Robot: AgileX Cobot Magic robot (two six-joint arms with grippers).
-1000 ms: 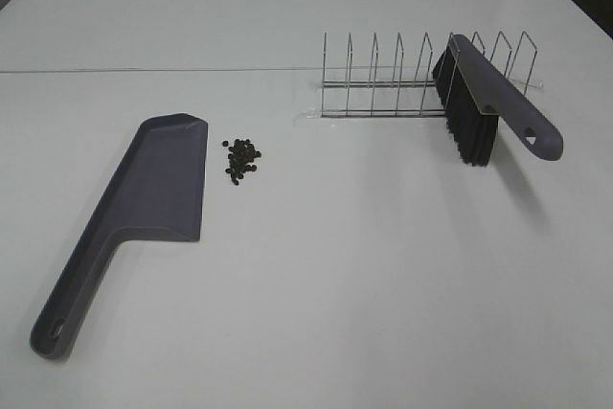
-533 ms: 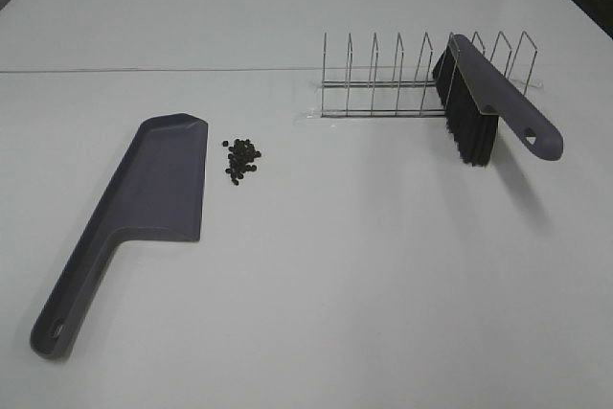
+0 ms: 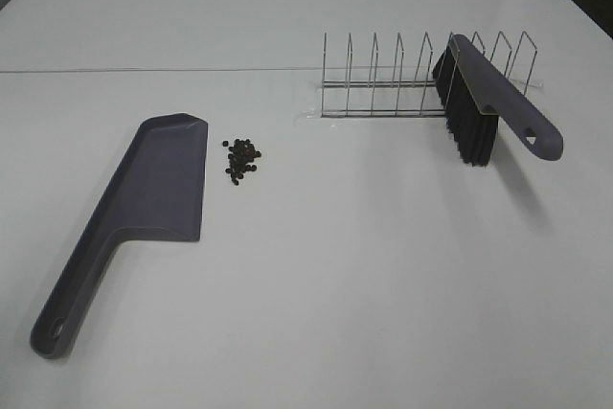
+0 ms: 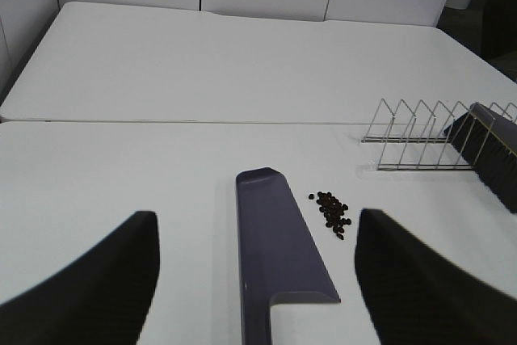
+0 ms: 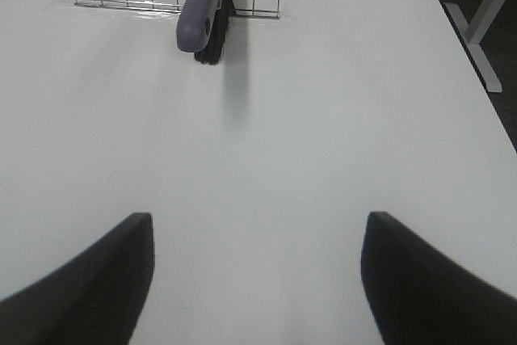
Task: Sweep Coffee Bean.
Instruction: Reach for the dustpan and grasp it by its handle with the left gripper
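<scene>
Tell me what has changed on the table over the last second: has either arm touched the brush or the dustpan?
Nothing visibly changed. The dustpan, the coffee beans beside its blade and the brush propped on the wire rack lie as before. The left claw and the right claw are open and empty, touching nothing.
</scene>
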